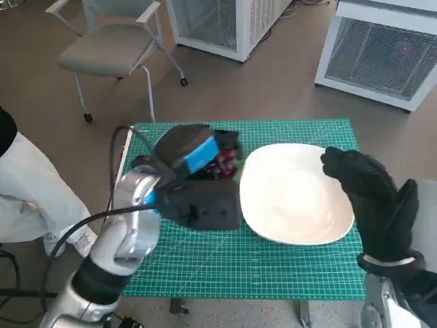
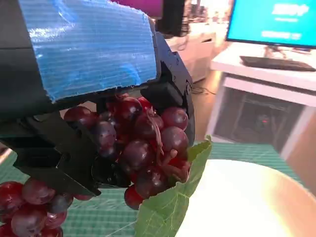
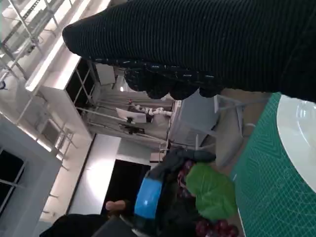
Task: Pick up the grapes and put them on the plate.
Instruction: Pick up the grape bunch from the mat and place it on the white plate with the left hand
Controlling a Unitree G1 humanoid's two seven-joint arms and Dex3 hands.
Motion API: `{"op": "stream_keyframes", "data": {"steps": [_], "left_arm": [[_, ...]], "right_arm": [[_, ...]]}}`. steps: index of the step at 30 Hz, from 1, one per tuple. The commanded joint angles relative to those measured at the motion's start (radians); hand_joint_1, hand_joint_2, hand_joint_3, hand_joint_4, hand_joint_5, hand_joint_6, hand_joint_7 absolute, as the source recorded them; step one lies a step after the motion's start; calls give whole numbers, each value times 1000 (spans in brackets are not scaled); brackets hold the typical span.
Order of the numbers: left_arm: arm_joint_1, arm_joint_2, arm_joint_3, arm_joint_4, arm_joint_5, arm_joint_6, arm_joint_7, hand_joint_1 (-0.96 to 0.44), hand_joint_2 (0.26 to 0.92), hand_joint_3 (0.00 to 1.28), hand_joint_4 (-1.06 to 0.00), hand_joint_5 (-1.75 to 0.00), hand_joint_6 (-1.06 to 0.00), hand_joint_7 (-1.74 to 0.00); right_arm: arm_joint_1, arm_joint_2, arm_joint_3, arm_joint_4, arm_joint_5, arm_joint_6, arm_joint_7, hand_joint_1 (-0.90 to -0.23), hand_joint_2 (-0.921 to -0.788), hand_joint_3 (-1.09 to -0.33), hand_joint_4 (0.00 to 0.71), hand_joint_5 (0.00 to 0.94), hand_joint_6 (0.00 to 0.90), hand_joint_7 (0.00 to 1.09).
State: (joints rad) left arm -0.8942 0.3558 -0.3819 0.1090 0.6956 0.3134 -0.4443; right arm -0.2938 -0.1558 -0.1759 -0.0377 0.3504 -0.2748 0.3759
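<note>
Blue-taped and black, my left hand (image 2: 89,98) has its fingers wrapped round the bunch of dark red grapes with a green leaf (image 2: 143,148), just left of the white oval plate (image 1: 293,195) on the green gridded cutting mat (image 1: 225,263). I judge the bunch light and lumpy, likely to shed berries if squeezed; I'd cradle it near the stem. My gloved right hand (image 1: 372,201) hovers over the plate's right rim holding nothing, fingers loosely apart.
</note>
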Motion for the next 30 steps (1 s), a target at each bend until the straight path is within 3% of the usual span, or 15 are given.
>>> {"op": "stream_keyframes", "data": {"steps": [1, 7, 12, 17, 20, 24, 30], "left_arm": [[-91, -65, -35, 55, 11, 6, -5, 4, 786, 285, -677, -1372, -755, -874], [-186, -166, -87, 153, 33, 34, 6, 2, 775, 301, -690, -1211, -704, -1099], [-265, -228, -105, 235, 26, 24, 9, 2, 784, 349, -618, -1262, -620, -1225], [-351, -282, -107, 371, 3, -18, 31, 5, 800, 360, -568, -1421, -607, -1121], [-393, -312, -106, 449, -13, -45, 48, 6, 764, 428, -553, -1489, -626, -1075], [-429, -344, -110, 526, -25, -70, 68, 3, 692, 565, -551, -1426, -581, -1265], [-449, -373, -126, 588, -24, -96, 91, 2, 685, 606, -524, -1417, -532, -1372]], "right_arm": [[28, -7, -6, -11, 3, 24, -12, -443, -921, -631, 396, 708, 143, 997], [34, -6, -13, -30, 1, 34, -23, -440, -921, -631, 397, 707, 144, 995], [42, -5, -19, -47, 2, 41, -33, -440, -921, -630, 398, 704, 147, 991], [52, -5, -26, -57, 2, 39, -37, -441, -921, -629, 399, 700, 152, 988], [59, -5, -30, -61, 1, 35, -40, -441, -921, -628, 400, 697, 156, 986], [68, -4, -32, -70, -5, 30, -46, -441, -921, -630, 401, 694, 158, 983], [81, -2, -34, -88, -11, 29, -56, -438, -921, -636, 406, 687, 162, 974]]}}
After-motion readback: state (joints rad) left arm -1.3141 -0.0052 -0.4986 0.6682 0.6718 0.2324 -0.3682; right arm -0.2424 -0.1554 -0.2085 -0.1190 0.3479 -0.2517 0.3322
